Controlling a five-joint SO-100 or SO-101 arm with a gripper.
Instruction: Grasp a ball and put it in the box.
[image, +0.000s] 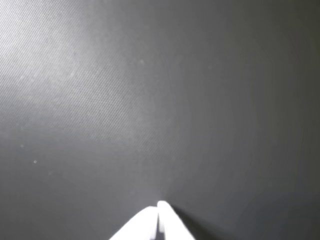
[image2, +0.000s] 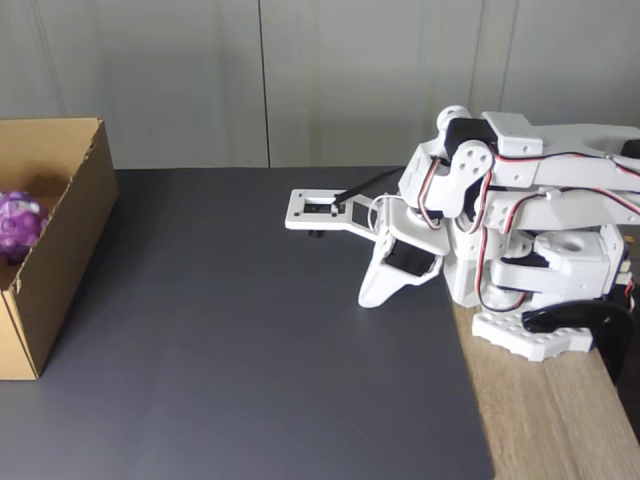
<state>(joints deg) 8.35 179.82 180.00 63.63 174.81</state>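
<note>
Ball (image2: 20, 223) inside box (image2: 70, 240), well apart from closed, empty pincer (image2: 368, 298) over mat (image2: 250, 330)

One ball (image2: 20, 222), one cardboard box (image2: 62, 250) at the mat's left edge, one white arm (image2: 520, 220), one dark mat (image2: 260, 340).

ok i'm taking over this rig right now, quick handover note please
Gripper: shut and empty, tips resting low over the dark mat, arm folded back near its base.
Ball: purple bumpy ball already inside the cardboard box at the left edge of the fixed view.
Done: ball appears delivered into the box and released.
Left: nothing obvious on the mat to pick; check the ball has settled, then reset if another run is wanted.
</note>
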